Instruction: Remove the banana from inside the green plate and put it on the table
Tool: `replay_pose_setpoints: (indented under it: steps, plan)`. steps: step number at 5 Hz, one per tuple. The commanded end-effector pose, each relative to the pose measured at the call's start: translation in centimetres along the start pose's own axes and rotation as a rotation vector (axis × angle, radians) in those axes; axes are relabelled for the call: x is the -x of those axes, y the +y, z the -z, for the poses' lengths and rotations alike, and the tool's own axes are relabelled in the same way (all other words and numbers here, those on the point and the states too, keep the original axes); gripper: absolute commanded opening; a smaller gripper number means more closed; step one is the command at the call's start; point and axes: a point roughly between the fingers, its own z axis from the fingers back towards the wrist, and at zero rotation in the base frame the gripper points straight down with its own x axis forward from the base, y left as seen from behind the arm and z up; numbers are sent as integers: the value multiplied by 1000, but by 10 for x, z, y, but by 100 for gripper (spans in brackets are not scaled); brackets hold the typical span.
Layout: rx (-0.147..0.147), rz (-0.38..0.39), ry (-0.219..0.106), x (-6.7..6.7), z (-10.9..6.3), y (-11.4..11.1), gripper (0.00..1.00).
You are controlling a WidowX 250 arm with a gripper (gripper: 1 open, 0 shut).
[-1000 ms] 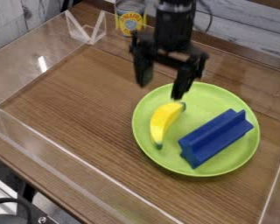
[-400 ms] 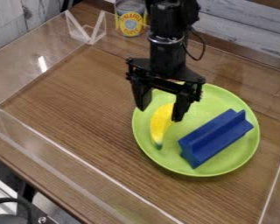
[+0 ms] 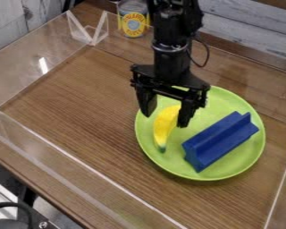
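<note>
Table (image 3: 74,107) is brown wood-grain, flat, smooth, with clear acrylic walls (image 3: 38,165) standing along its edges; front-left wall runs diagonally across the lower left, another wall along the right side. Big stretch of bare wood left of and behind the plate, all the way to the walls. Less room on the right: plate's right rim sits near the right wall.

Green plate (image 3: 235,165): large, round, lime-green, glossy plastic, shallow raised rim. Lies flat on the table right of centre.

Arm (image 3: 172,36) is black, comes down from the top, pointing straight down over the plate's upper-left part.

Blue block (image 3: 220,139): angular, long, stepped shape, matte plastic, lying diagonally in the right half of the plate, its upper end close to the rim. Apart from the banana, a strip of green between them.

Gripper (image 3: 170,109): black, two fingers spread wide, released, holding nothing. Left finger (image 3: 145,100) hangs at the plate's left rim, right finger (image 3: 189,109) over the plate's inside. Top end of the banana sits between them; can't tell whether the tips touch it.

Banana (image 3: 164,127): small, stubby, curved, smooth yellow, darker greenish tip at the lower end. Lies inside the plate, left half, running roughly top to bottom, lower end near the front-left rim.

Yellow-labelled jar (image 3: 133,20) stands at the back behind the arm, partly hidden.
</note>
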Motion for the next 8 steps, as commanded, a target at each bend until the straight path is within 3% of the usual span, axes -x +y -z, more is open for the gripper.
replay_pose_setpoints:
  steps: [1, 5, 8]
  plan:
    - [6, 0, -39, -6, -3, -3, 100]
    - [-7, -27, -54, -11, 10, -2, 100]
    - [1, -14, -53, -15, 3, -4, 100]
